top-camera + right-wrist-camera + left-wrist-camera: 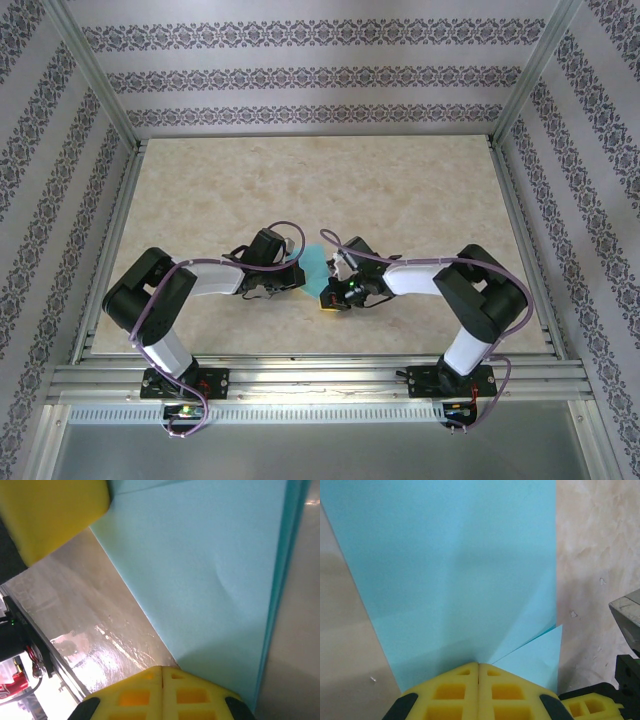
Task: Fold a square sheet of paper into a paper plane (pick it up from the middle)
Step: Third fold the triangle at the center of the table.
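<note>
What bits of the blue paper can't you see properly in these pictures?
- Top view: the paper is too small; its folds cannot be read.
- Left wrist view: the picture's top edge cuts it off; the left gripper covers its bottom.
- Right wrist view: a yellow finger hides one part.

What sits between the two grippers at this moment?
The turquoise paper spans the gap between the left gripper and right gripper, seen in the top view; both are shut on it.

- turquoise paper (316, 262) lies midway across the table (400, 200), nearer its near edge.
- left gripper (298, 272) and right gripper (332, 272) meet the paper from opposite sides.
</note>
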Controlling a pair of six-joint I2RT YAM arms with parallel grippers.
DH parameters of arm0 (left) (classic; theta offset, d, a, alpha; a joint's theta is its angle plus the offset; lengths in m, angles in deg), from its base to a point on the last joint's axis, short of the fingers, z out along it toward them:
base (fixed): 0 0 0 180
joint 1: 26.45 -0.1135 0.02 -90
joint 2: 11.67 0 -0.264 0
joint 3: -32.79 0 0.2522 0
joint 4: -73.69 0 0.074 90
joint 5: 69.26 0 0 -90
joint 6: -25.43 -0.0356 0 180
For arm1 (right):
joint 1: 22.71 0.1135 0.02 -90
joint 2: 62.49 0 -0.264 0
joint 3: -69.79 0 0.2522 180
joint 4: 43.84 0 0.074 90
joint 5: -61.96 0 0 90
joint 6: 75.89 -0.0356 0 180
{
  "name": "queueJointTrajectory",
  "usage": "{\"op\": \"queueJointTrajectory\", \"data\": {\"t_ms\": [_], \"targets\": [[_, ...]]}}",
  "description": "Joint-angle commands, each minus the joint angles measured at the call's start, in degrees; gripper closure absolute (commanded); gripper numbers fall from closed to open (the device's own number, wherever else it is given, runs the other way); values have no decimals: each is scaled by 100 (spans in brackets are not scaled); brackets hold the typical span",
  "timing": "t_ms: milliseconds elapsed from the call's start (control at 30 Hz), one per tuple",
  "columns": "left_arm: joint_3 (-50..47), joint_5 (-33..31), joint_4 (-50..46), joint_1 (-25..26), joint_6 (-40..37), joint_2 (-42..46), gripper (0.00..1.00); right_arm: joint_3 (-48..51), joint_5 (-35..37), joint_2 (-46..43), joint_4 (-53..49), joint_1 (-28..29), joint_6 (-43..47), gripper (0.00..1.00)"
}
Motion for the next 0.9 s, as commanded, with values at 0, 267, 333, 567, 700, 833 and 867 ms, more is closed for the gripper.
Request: {"op": "queueJointTrajectory", "data": {"t_ms": [0, 267, 333, 567, 700, 833, 867], "targets": [[-212, -381, -343, 14, 14, -100, 100, -265, -71, -85, -63, 0, -166, 100], [-217, -332, -288, 18, 33, -142, 100, -817, 98, 646, 98, -78, -298, 100], [-222, -382, -298, 22, 60, -129, 100, -681, 108, 682, 91, -165, -231, 100], [-168, -443, -381, 20, 68, -158, 100, 162, -371, 70, 36, -270, 284, 99], [-155, -407, -397, 16, 110, -137, 100, 790, -340, -451, -237, -377, 606, 98], [-119, -355, -407, 14, 98, -133, 100, 1318, -541, -652, -119, -755, 642, 98], [-122, -325, -401, 14, 94, -133, 100, 1349, -586, -742, -134, -809, 653, 98]]}}
